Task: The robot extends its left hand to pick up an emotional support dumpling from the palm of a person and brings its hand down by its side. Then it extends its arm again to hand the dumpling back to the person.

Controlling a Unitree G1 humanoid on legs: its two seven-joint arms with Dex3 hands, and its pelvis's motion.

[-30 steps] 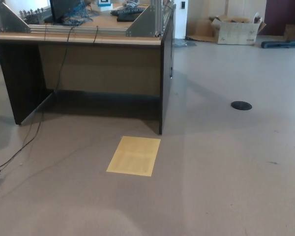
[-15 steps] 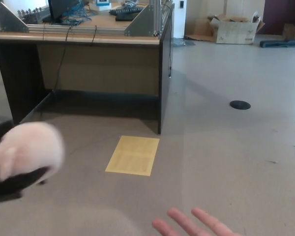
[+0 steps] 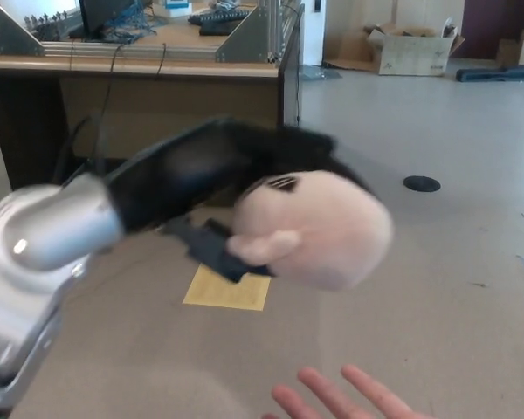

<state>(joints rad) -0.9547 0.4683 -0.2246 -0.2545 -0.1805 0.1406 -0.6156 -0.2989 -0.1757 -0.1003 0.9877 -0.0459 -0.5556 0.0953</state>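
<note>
Swinging in from low at picture left 0.5 s ago, left hand (image 3: 244, 188) now has fingers clamped on dumpling (image 3: 319, 231). Person's palm (image 3: 349, 401) waits below it, so handback is close.

At your eleven o'clock stands a desk (image 3: 166, 66) with cables and what may be keyboards on top, too blurred to tell. A yellow sheet (image 3: 227, 291) lies on the floor (image 3: 437, 279) before it. At two o'clock, a cardboard box (image 3: 408, 48); nearer, a dark floor disc (image 3: 421, 183).
</note>
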